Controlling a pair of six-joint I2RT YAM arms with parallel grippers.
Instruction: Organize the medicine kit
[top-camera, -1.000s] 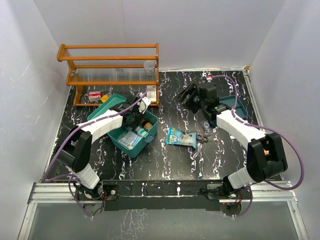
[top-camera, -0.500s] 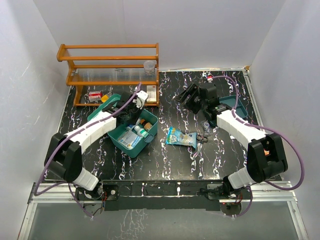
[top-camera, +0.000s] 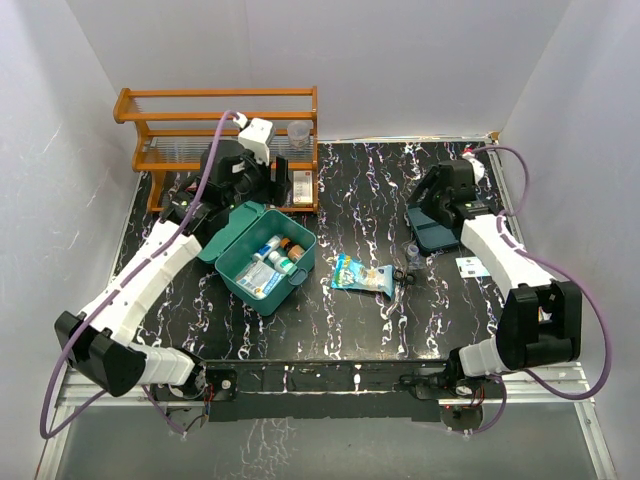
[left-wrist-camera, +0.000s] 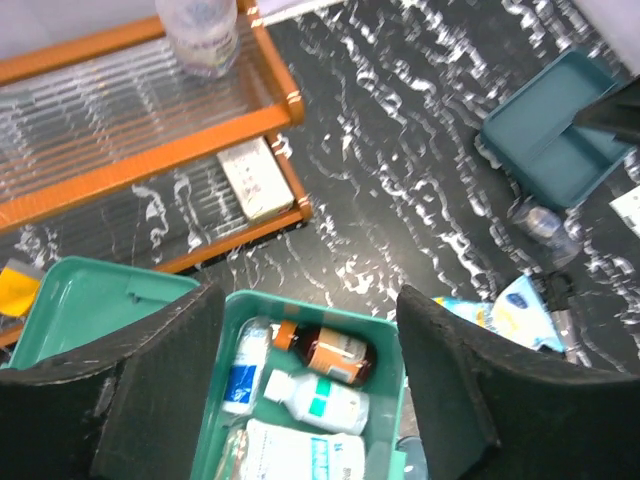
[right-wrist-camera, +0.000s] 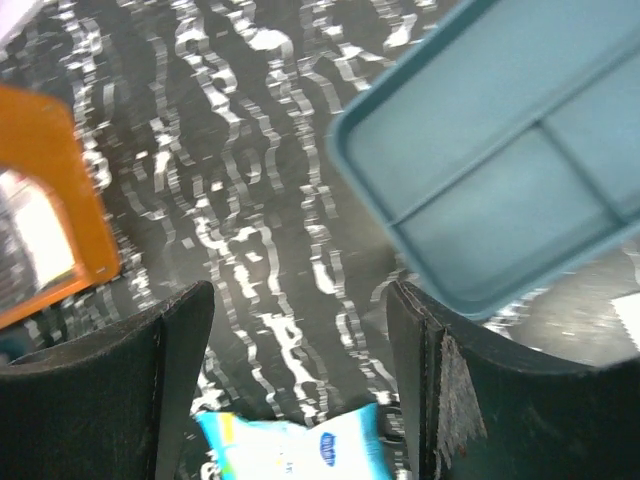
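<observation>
**Med kit open on table, both grippers empty**

Medicine kit (top-camera: 295, 288): teal box, left of centre on the black marbled table (top-camera: 340, 330), just in front of the wooden rack (top-camera: 220, 95). Lid (left-wrist-camera: 70, 300) is swung open to the rear-left.

Contents per left wrist cam, all lying flat:
- amber bottle (left-wrist-camera: 335, 352)
- white bottle w/ teal label (left-wrist-camera: 320, 397), just beside the amber one
- blue-and-white tube (left-wrist-camera: 243, 372) along the left wall
- white carton w/ blue print (left-wrist-camera: 290, 455) at the near end

Left gripper (left-wrist-camera: 307, 298): up above the kit's rear edge, near the rack. Jaws apart, nothing btwn them, no contact w/ kit.

Right gripper (right-wrist-camera: 300, 290): over the table's right side, by a corner of the flat teal divided tray (right-wrist-camera: 500, 170). Jaws apart, nothing held. No touch on the tray as far as the wrist cam shows. Tray lies well apart from the kit.

Other items:
- blue-and-white packet (top-camera: 362, 275) on the table btwn kit and tray
- small clear vial (top-camera: 412, 252) just right of the packet
- white card (top-camera: 472, 265) in front of the tray
- clear cup (left-wrist-camera: 200, 20) upright at the right end of a rack shelf
- small white box (left-wrist-camera: 250, 178) on the shelf below the cup
- yellow item (left-wrist-camera: 15, 285) behind the lid, too cropped to ID
</observation>
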